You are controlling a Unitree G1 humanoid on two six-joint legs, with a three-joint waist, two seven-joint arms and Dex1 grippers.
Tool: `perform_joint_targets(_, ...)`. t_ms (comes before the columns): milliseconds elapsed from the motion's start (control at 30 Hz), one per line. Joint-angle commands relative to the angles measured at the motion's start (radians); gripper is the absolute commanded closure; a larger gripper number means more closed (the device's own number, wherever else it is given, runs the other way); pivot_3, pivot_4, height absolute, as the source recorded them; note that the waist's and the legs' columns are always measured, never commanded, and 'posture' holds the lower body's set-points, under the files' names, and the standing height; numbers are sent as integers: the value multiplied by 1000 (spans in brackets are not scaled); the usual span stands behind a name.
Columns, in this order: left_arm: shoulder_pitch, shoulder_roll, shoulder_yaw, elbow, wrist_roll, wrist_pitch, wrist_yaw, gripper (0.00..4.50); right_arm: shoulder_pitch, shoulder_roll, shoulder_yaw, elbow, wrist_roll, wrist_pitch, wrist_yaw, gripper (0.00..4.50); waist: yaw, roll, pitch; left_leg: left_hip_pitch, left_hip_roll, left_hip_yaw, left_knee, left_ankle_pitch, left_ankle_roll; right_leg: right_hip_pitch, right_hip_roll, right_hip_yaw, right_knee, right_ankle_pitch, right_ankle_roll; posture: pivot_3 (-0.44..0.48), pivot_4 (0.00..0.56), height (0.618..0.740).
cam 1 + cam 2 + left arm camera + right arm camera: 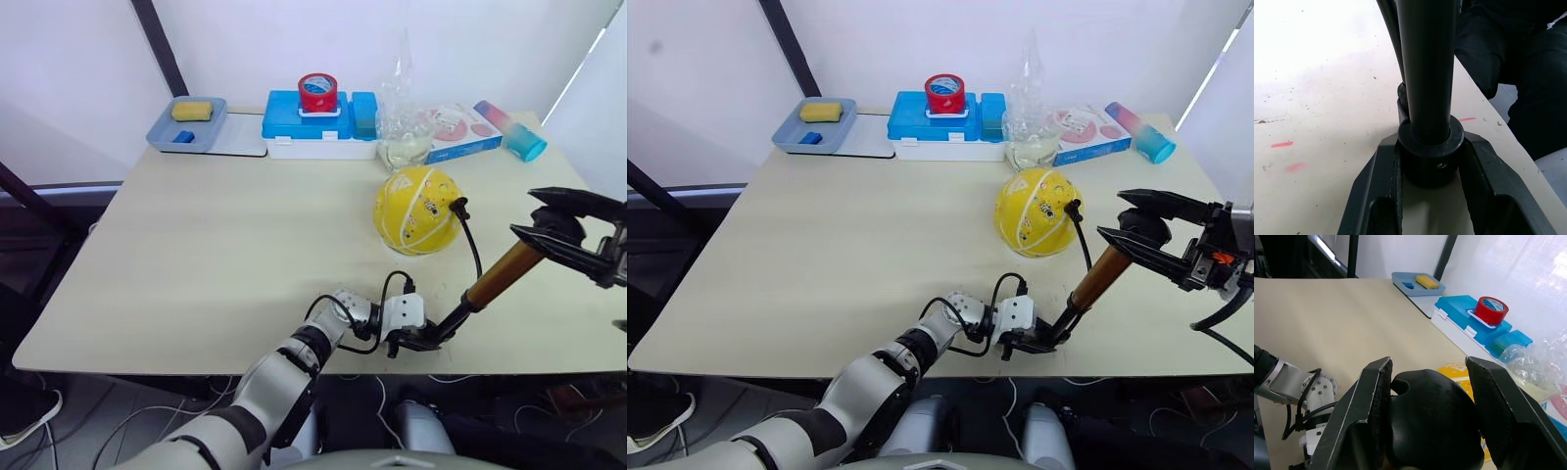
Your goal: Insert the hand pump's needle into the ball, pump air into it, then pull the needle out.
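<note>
At the far left of the table [196, 255] stands a grey-blue tray [162, 137] holding a yellow sponge [191, 110] and a small blue piece [183, 137]. Beside it lies a blue and white case [318, 132] with a red tape roll [317, 91] on top, then a crumpled clear plastic bag [404, 127], a flat printed box [460, 132], and a pink-to-blue tumbler [511, 129] lying on its side at the far right corner. Along the near edge, the left gripper [416, 340] is clamped on the black base end of the hand pump [500, 274]; the left wrist view shows the round base seated between both fingers [1381, 196], resting on the table surface. From that base the copper-brown cylinder rises at a tilt toward the robot's right. The ball [418, 210], yellow with white lines and small prints, sits on the table right of centre, in front of the plastic bag. The pump's thin black hose [472, 240] curves up from the cylinder to the right side of the ball, where the needle [458, 207] fitting meets its surface; the pin itself is too small to make out. The right gripper [551, 223] is at the upper end of the pump, its two fingers [1359, 416] closed on either side of the black handle, holding it.
</note>
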Motion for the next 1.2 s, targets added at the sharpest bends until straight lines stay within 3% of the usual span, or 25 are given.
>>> perform_joint_targets(33,16,6,-31,38,44,17,-9,3390,52,70,113,-4,-61,-40,8,2580,-1,0,-1,0,0,-1,0,0,0,0,3,3,0,0,-1,0,150,737)
perform_joint_targets(267,13,7,-29,39,44,20,-3,3390,144,187,356,81,-233,-135,52,2581,-3,-4,-6,2,1,-3,0,0,0,1,15,18,1,-2,-3,0,150,737)
perform_joint_targets(433,12,9,-27,40,43,20,0,3390,172,312,479,179,-292,-171,31,2581,-3,-12,-13,2,3,-5,0,0,0,1,20,23,1,-3,-5,0,150,737)
perform_joint_targets(567,12,9,-26,40,41,20,0,3390,194,353,520,227,-355,-211,46,2581,-4,-10,-19,2,3,-7,0,0,0,1,18,24,2,-4,-6,0,150,737)
perform_joint_targets(800,12,14,-28,39,39,18,-4,3390,141,312,398,131,-292,-224,43,2581,-10,-3,-21,2,3,-7,0,0,-1,1,21,30,2,-4,-6,0,150,737)
perform_joint_targets(1000,11,15,-30,39,38,19,-7,3390,82,181,202,41,-153,-151,26,2581,-10,8,-14,0,2,-5,0,0,-1,-1,22,35,2,-4,-6,0,150,737)
perform_joint_targets(1200,13,15,-31,38,38,17,-12,3390,32,45,25,5,-74,-96,27,2581,-6,8,-12,0,2,-5,0,0,-1,-1,33,43,1,-4,-6,0,150,737)
